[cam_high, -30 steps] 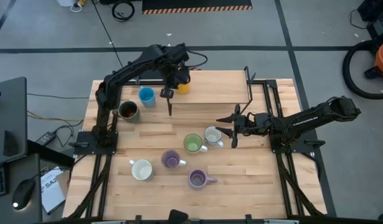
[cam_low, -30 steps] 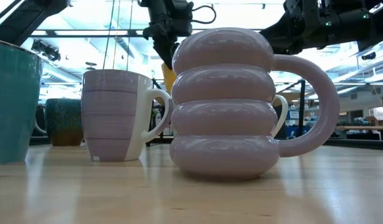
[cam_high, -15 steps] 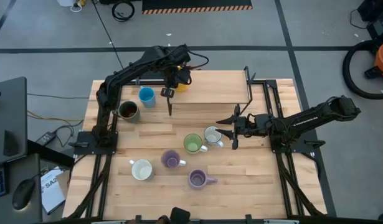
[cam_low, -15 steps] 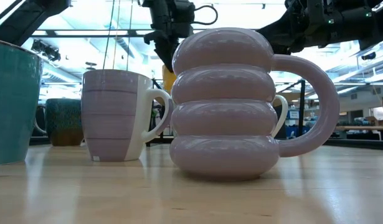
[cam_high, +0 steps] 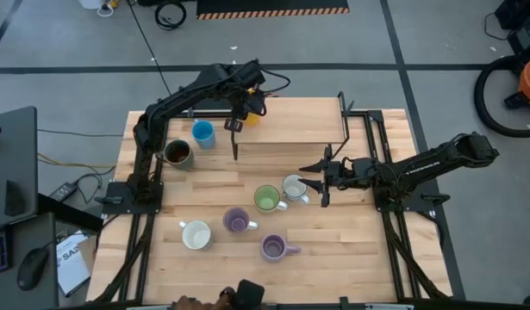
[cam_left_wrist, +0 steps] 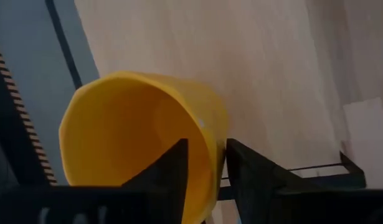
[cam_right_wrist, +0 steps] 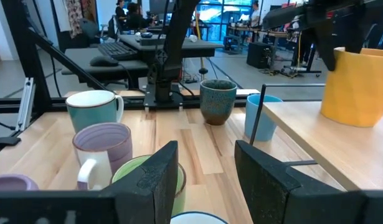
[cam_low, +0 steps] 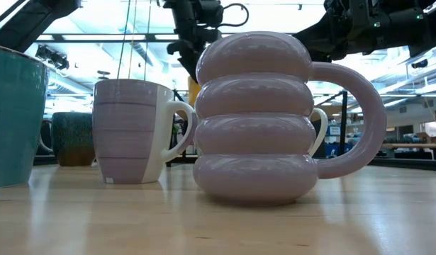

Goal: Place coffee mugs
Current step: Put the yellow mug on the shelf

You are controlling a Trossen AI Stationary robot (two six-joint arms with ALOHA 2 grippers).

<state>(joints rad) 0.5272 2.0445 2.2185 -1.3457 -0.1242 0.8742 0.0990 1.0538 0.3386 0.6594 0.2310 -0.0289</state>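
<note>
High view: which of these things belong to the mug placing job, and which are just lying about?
Job:
- yellow mug, at the left gripper
- blue mug
- dark mug
- green mug
- white mug
- second white mug
- purple mug
- ribbed purple mug
- right gripper, waiting

Lying about:
- computer mouse
- floor cable
- vacuum

Count from above: eight mugs on the table (cam_high: pixel 351 250).
- one yellow mug (cam_high: pixel 253 120)
- one blue mug (cam_high: pixel 202 134)
- one dark mug (cam_high: pixel 177 154), brown inside
- one green mug (cam_high: pixel 266 199)
- two white mugs (cam_high: pixel 294 187), (cam_high: pixel 196 234)
- two pale purple mugs (cam_high: pixel 237 221), (cam_high: pixel 273 248)

Two dark arms, one per side.
</note>
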